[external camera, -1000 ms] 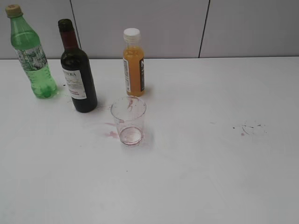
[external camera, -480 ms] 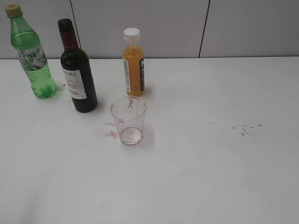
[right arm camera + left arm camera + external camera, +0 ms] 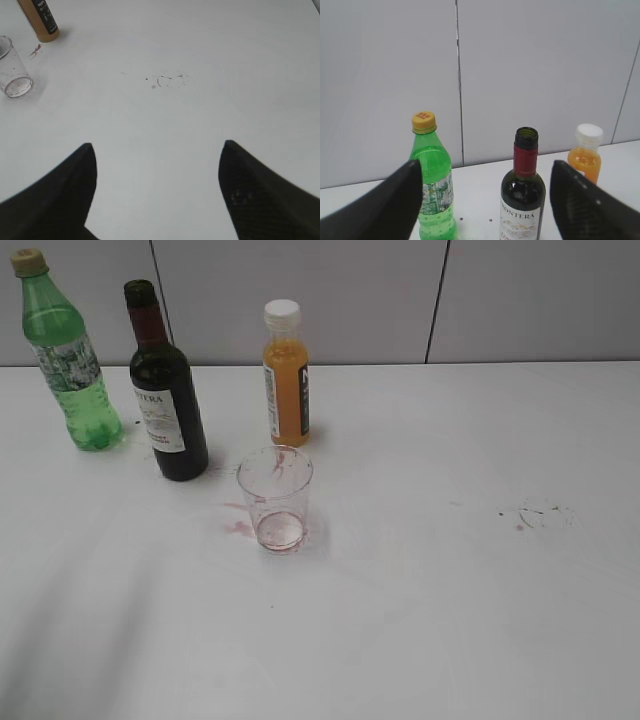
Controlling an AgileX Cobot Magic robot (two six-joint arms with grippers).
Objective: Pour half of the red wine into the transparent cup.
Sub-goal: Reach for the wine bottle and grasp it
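Transparent cup (image 3: pixel 275 498) just beside wine bottle (image 3: pixel 166 390)

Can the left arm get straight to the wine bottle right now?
Probably yes. The left gripper is open and faces the wine bottle, with nothing between them. The green bottle stands close beside it, so the left finger may brush it.

The exterior view looks down at a slant on the white table (image 3: pixel 420 620), facing the grey wall behind. The left wrist view sits well above the table and looks level toward the same wall between its two fingers; it shares the wine bottle (image 3: pixel 522 200), the green bottle (image 3: pixel 432 185) and the juice bottle (image 3: pixel 585 157) with the exterior view. The right wrist view looks steeply down; it shares the transparent cup (image 3: pixel 12 67) and a dark stain ring (image 3: pixel 170 80).
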